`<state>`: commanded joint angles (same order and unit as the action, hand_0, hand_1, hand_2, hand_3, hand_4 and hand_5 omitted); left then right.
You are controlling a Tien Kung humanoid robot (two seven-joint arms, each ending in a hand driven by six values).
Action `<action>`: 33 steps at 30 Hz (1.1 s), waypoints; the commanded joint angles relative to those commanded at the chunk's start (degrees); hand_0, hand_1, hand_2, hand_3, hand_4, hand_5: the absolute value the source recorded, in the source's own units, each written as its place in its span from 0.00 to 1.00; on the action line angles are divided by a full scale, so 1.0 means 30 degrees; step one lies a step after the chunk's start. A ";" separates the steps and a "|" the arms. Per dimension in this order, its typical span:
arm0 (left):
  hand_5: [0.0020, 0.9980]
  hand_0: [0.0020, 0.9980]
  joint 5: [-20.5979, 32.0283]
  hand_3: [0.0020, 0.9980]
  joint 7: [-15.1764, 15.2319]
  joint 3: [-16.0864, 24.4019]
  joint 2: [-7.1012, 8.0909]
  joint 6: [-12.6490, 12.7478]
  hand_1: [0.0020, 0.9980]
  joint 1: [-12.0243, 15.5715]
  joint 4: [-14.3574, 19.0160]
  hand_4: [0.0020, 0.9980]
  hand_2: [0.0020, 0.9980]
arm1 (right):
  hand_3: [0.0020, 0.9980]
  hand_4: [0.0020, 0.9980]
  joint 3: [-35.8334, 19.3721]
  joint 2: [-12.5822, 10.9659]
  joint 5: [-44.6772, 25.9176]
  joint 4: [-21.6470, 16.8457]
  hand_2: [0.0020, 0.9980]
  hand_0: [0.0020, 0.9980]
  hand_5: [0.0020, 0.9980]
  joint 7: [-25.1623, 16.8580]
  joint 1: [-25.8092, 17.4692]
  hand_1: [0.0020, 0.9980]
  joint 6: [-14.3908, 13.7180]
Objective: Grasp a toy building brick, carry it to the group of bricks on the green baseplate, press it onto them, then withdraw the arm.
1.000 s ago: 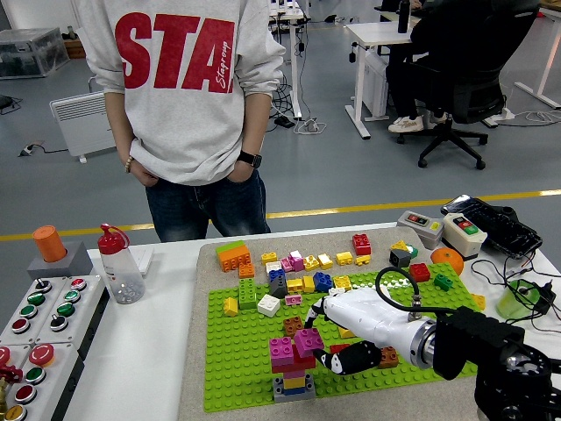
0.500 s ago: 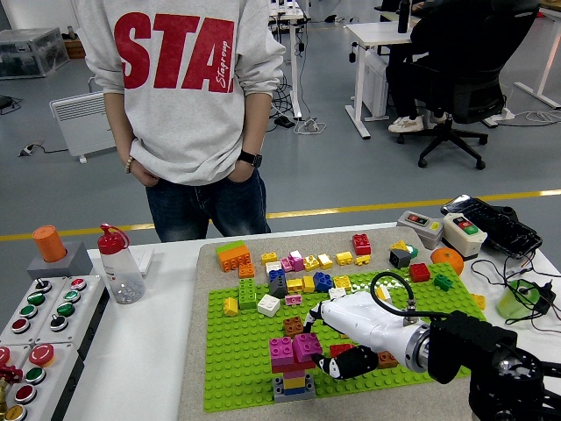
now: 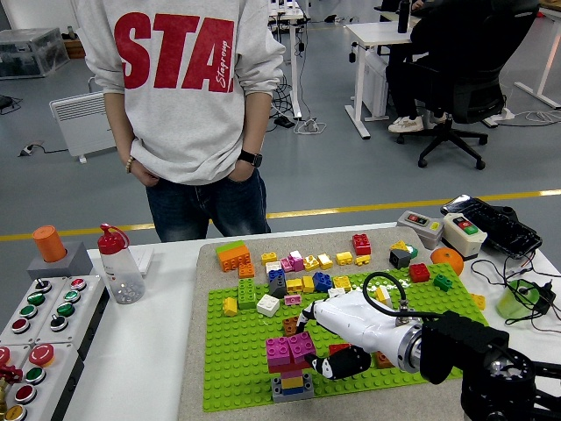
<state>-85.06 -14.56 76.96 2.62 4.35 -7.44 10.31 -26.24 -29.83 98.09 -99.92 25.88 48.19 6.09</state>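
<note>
Currently right hand (image 3: 326, 342) pinches light, rigid magenta brick (image 3: 292, 349) atop stack (image 3: 293, 379) on green baseplate (image 3: 237, 368); grip its side walls.

1. This is a robotics lab or open workspace with a grey floor crossed by a yellow line (image 3: 368, 209).
2. White desks (image 3: 379, 39) and a black office chair (image 3: 456, 79) stand behind.
3. A push-button control panel (image 3: 39, 320) sits on the white table (image 3: 140, 351).
4. Cables trail across the floor.
</note>
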 joint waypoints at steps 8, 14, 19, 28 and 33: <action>1.00 0.65 -0.0080 0.58 -0.0022 0.0047 -0.0026 0.0010 0.69 0.0063 0.0000 0.28 0.67 | 0.60 0.53 0.0006 0.0084 -0.0003 0.0109 0.81 0.69 0.27 0.0020 -0.0099 0.72 -0.0051; 1.00 0.65 -0.0109 0.58 -0.0036 0.0051 -0.0042 0.0013 0.69 0.0107 0.0000 0.28 0.67 | 0.60 0.53 -0.0167 0.0038 -0.0482 0.0015 0.81 0.69 0.27 0.0000 -0.0198 0.72 0.0015; 1.00 0.65 -0.0135 0.58 -0.0051 0.0050 -0.0051 0.0013 0.69 0.0142 0.0000 0.28 0.67 | 0.60 0.53 -0.0302 0.0075 -0.0994 -0.0072 0.80 0.68 0.28 0.0164 -0.0243 0.72 0.0030; 1.00 0.65 -0.0105 0.58 -0.0035 0.0013 -0.0051 0.0023 0.69 0.0182 0.0000 0.28 0.67 | 0.60 0.53 -0.0627 0.0252 -0.1468 -0.0105 0.80 0.68 0.28 0.0582 -0.0362 0.71 -0.0210; 1.00 0.65 -0.0056 0.58 -0.0013 -0.0023 -0.0038 0.0030 0.69 0.0148 0.0000 0.28 0.67 | 0.60 0.53 -0.0713 0.0384 -0.1453 -0.0023 0.80 0.68 0.28 0.0773 -0.0371 0.71 -0.0317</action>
<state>-85.23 -14.60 76.89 2.50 4.44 -7.00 10.31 -28.37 -28.68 93.73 -99.99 28.20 47.07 5.14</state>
